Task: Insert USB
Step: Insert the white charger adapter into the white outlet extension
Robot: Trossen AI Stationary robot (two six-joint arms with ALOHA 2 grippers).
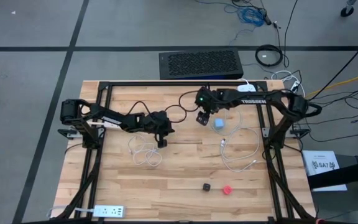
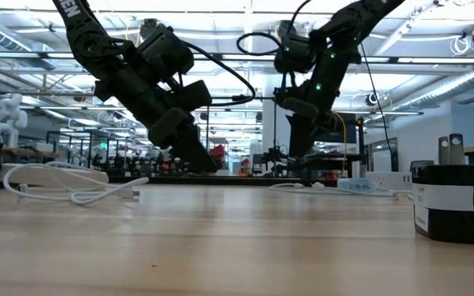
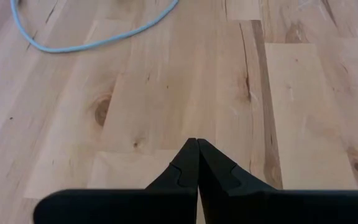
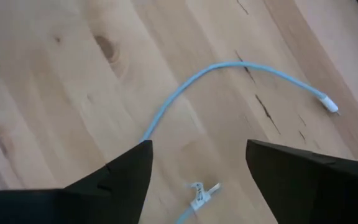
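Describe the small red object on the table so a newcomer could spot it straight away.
Start from the wooden table in the high view and go to its near edge, right of centre, below the white cable coiled by the right arm. Two small pieces lie there side by side. The small red object is the right-hand one; its neighbour, the small black block, is dark.

Right gripper [image 4: 197, 165] hovers with jaws spread wide, and bare table [image 4: 55, 93] shows between them, crossed only by a pale cable [image 4: 185, 87] and its small connector [image 4: 199, 196]. Left gripper [image 3: 197, 163] has jaws pressed together, plain wood ahead, another cable loop [image 3: 98, 42] lying well beyond the tips.
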